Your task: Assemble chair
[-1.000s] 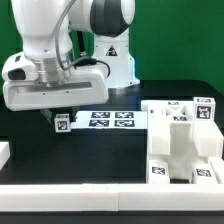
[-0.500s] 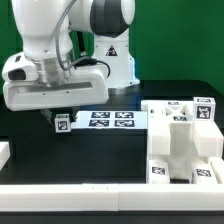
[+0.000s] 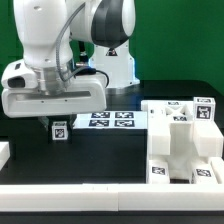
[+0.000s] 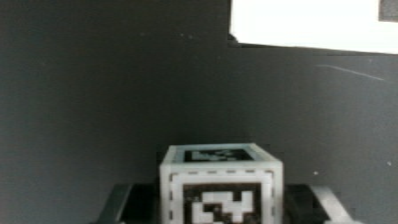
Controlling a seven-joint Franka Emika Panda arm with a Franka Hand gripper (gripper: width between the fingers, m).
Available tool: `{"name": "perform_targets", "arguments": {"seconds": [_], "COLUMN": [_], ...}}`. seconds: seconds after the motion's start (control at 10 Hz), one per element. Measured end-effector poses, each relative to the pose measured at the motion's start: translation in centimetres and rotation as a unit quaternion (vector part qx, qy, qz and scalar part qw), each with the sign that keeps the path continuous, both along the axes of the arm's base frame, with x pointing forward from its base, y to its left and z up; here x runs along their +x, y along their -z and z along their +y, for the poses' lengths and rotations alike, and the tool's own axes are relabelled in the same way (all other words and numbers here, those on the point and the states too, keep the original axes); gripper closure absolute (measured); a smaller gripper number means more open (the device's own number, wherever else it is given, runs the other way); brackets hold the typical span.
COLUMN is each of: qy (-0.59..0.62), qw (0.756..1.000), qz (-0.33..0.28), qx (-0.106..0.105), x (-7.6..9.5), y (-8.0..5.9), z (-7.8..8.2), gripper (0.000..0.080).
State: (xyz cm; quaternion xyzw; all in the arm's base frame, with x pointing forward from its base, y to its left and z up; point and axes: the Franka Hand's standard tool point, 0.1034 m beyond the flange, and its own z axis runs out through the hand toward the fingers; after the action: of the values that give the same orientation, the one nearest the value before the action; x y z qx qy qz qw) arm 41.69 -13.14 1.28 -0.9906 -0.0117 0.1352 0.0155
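My gripper point(image 3: 57, 127) is shut on a small white chair piece point(image 3: 58, 130) with a black-and-white marker tag, holding it just above the black table at the exterior view's left. In the wrist view the same piece point(image 4: 221, 180) sits between the two dark fingers point(image 4: 128, 203), tag facing the camera. Several other white chair pieces point(image 3: 180, 140) with tags stand grouped at the exterior view's right, apart from the gripper.
The marker board point(image 3: 112, 120) lies flat on the table behind and right of the held piece; its corner shows in the wrist view point(image 4: 320, 25). A white rim point(image 3: 90, 192) runs along the table's front. The arm's base point(image 3: 115, 65) stands at the back.
The arm has moved slightly down, carrying the tagged piece with it. The grouped pieces at the right have not moved.
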Motion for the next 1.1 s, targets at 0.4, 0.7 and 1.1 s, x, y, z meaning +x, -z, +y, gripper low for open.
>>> {"name": "perform_targets", "arguments": {"seconds": [0.4, 0.7, 1.1], "qy": [-0.001, -0.013, -0.022], "qw": [1.0, 1.0, 0.999], "qz": [-0.006, -0.021, -0.02], "qx": [-0.003, 0.01, 0.017], "x": [0.0, 2.1, 5.2], "y": [0.0, -3.1, -7.5], "z": [-0.1, 1.8, 4.6], "gripper": [0.0515, 0.0515, 0.0515]}}
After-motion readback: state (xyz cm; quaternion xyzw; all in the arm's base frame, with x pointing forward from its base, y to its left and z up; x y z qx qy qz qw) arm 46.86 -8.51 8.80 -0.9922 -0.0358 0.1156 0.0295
